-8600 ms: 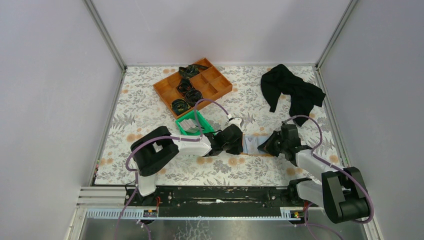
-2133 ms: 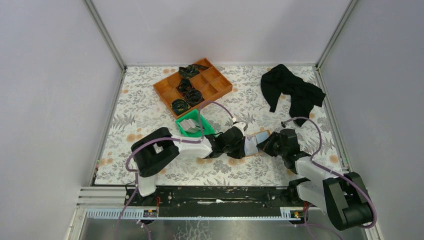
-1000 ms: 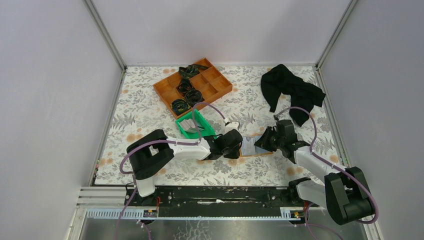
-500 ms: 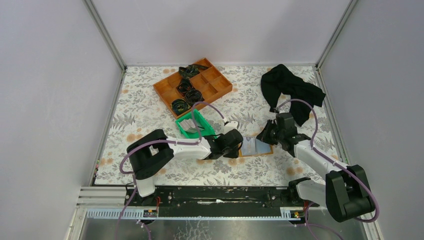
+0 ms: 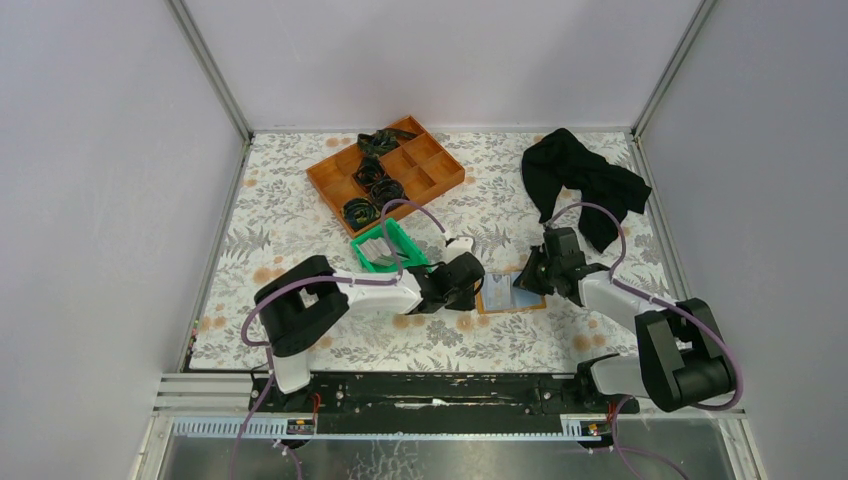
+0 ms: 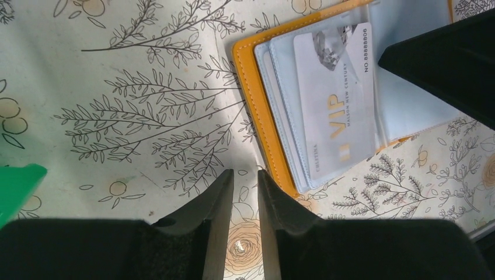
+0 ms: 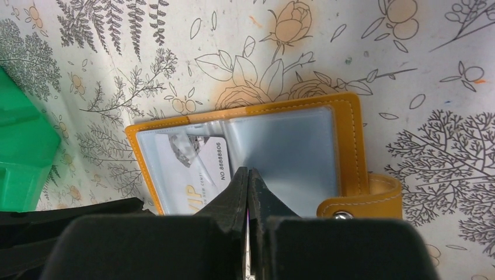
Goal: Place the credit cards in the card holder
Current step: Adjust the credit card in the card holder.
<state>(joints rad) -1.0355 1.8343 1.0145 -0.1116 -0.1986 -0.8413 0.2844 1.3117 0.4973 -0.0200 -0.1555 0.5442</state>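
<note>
**Two pincers meet over the open card holder**

Both arms reach toward the middle of the flowered surface, where the card holder lies opened flat, pale blue-grey inside facing up. From where I stand it sits right between them.

The right pincer has its fingers pressed tight together, and I can see nothing caught between them. Its tip hangs over the middle of the card holder, close to the fold. The snap tab sticks out on one side.

The left pincer is parted only a sliver, with bare surface showing through the gap and nothing in its grip. It sits just beside the orange edge of the card holder.

One credit card, whitish-grey and printed VIP, lies on the half nearest the left pincer. Whether it is fully tucked under the clear sleeve I cannot tell.

Behind the left arm stands a green bin with pale flat pieces in it. Farther back sit an orange tray and a black cloth.
</note>
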